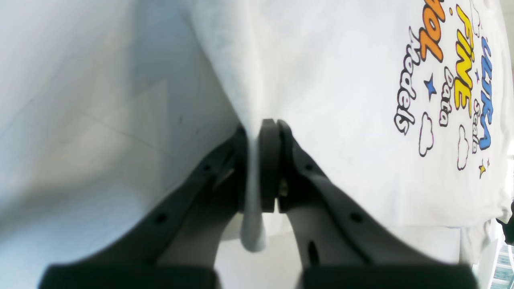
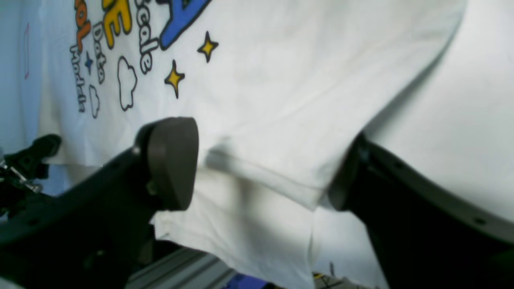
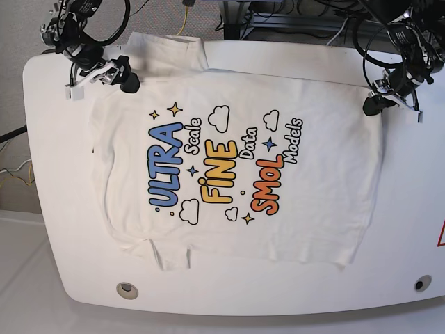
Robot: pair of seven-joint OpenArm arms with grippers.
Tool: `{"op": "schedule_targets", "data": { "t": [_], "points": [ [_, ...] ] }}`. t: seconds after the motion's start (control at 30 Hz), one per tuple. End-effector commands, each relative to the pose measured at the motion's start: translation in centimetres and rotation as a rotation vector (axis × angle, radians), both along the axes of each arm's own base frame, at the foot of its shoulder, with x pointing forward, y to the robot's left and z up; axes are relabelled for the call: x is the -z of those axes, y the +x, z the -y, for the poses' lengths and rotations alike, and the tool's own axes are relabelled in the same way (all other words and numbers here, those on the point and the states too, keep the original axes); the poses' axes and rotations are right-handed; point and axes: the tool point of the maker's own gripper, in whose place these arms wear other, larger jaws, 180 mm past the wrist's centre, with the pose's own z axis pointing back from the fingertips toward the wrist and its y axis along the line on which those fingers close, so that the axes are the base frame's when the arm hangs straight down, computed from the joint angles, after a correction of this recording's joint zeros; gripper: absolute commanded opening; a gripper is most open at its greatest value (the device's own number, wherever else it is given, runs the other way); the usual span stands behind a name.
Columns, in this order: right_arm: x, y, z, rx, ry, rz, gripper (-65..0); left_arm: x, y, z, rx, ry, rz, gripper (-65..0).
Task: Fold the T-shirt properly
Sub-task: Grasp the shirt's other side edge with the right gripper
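Note:
The white T-shirt (image 3: 229, 174) lies spread on the table with its coloured print facing up. In the base view my left gripper (image 3: 373, 106) is at the shirt's far right corner. The left wrist view shows this gripper (image 1: 259, 134) shut on a pinched fold of the white cloth (image 1: 253, 224), with the print (image 1: 445, 80) off to the right. My right gripper (image 3: 125, 81) is at the shirt's far left corner. In the right wrist view it (image 2: 261, 172) stands open, its pads (image 2: 172, 160) set apart on either side of a hemmed edge of the shirt (image 2: 265, 176).
The white table (image 3: 389, 278) has rounded corners and two round holes (image 3: 126, 289) near its front edge. Cables and a metal frame (image 3: 278, 21) lie behind the table's far edge. A red mark (image 3: 441, 236) shows at the right border.

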Motion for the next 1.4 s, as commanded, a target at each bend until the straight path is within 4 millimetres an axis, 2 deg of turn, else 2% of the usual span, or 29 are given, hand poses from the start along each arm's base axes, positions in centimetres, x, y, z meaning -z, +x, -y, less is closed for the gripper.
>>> {"op": "schedule_targets", "data": {
  "t": [0.0,0.13,0.23,0.3,0.37,0.47,0.53,1.1,1.37],
  "points": [
    [-0.2,-0.1,0.2,-0.006,-0.011,0.001,-20.0,-0.9,0.6,-0.6,0.0,0.018,0.03,-61.8],
    [-0.2,-0.1,0.2,-0.007,-0.013,0.0,-20.5,-0.9,0.6,-0.6,0.001,0.019,0.03,-61.8],
    [-0.2,-0.1,0.3,-0.007,-0.014,-0.001,-25.8,-0.9,0.6,-0.7,-0.001,0.019,0.029,-61.8],
    [-0.2,-0.1,0.3,-0.007,-0.014,-0.001,-33.4,-0.8,0.4,-0.7,-0.001,0.019,0.024,-61.9],
    [-0.2,-0.1,0.3,-0.008,-0.015,-0.002,-44.2,-0.7,0.2,-0.7,0.0,0.02,0.019,-61.9],
    [-0.2,-0.1,0.3,-0.008,-0.015,-0.002,-57.2,-0.7,0.1,-0.7,-0.003,0.021,0.019,-61.9],
    [-0.2,-0.1,0.3,-0.01,-0.018,-0.002,-60.6,-0.7,0.1,-0.7,-0.004,0.019,0.019,-61.9],
    [-0.8,0.2,1.0,-0.028,-0.045,0.015,-59.1,-0.7,0.1,-0.7,-0.006,0.017,0.021,-61.9],
    [-1.5,1.1,0.7,-0.121,-0.077,0.037,-59.1,-2.3,0.7,-0.9,0.01,0.063,0.063,-61.9]
  ]
}}
